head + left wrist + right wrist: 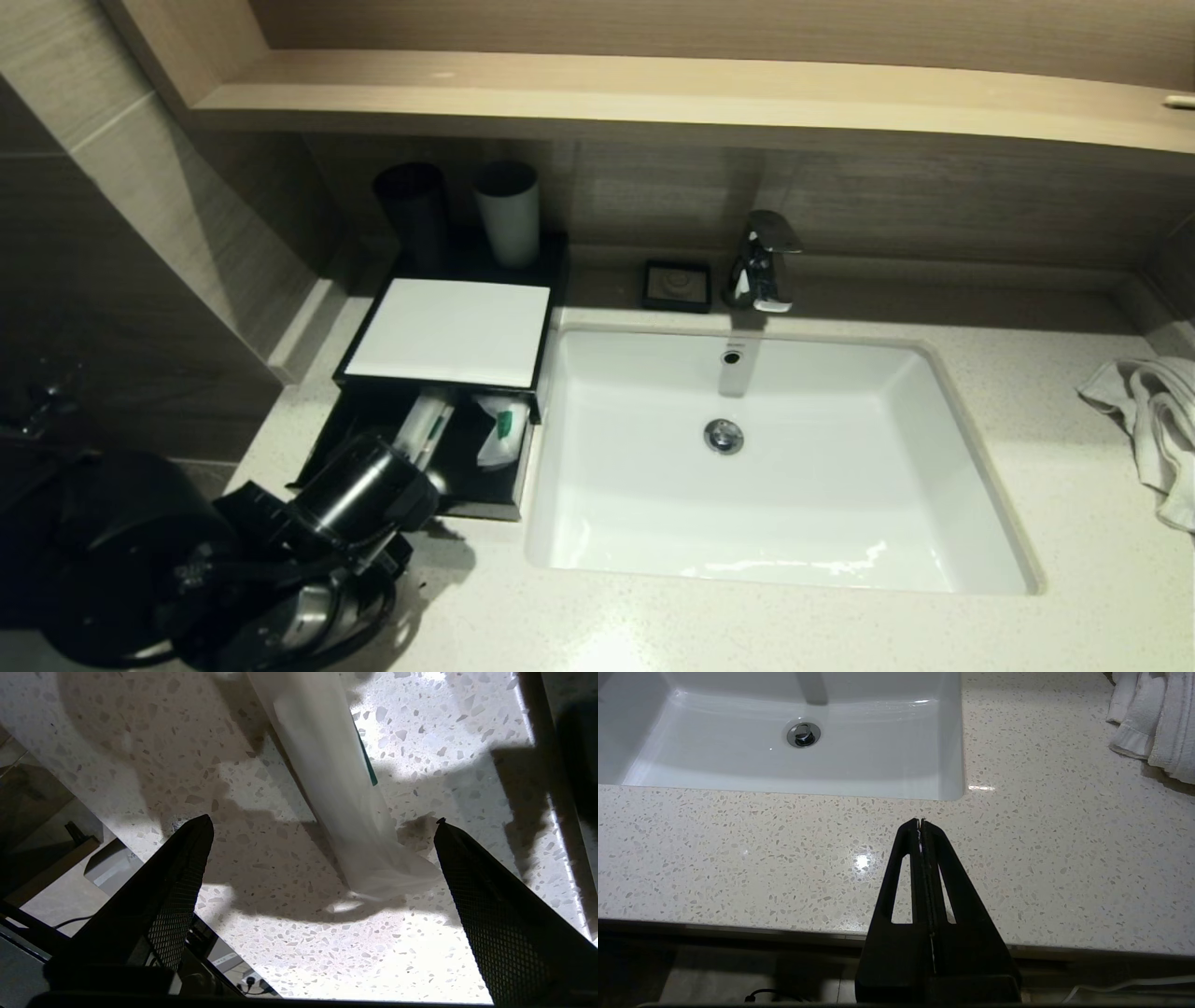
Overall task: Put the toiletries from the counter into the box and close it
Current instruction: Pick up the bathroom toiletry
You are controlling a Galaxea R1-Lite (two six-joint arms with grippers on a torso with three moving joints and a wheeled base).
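**Left gripper spread over a slim packet on the counter; drawer open**

While the left gripper (322,826) is held above the counter (261,952), its two black fingers (173,896) are seen spread wide apart, with nothing pinched between them. A long slim translucent packet (336,793) is lying flat on the speckled stone in the gap between the fingertips, untouched by either; a green edge is seen along one side of it. In the head view the left arm (364,490) is placed at the near left corner of the counter, overlapping the front of the box (448,331).

The box's black drawer (485,499) is pulled out toward the robot. Two packets are seen inside: a long slim one (422,422) partly hidden by the arm, and a crumpled one with a green mark (499,429) beside it. The white top panel is left bare.

A black cup (413,210) and a grey cup (509,213) are stood on top of the box, at its back. The basin (962,485) is set just to the right of the box, with a tap (766,261) and a soap dish (677,285) behind it. A towel (1153,425) is bunched at the far right.

The right gripper (921,826) is parked over the counter's front edge, fingers pressed together, nothing held
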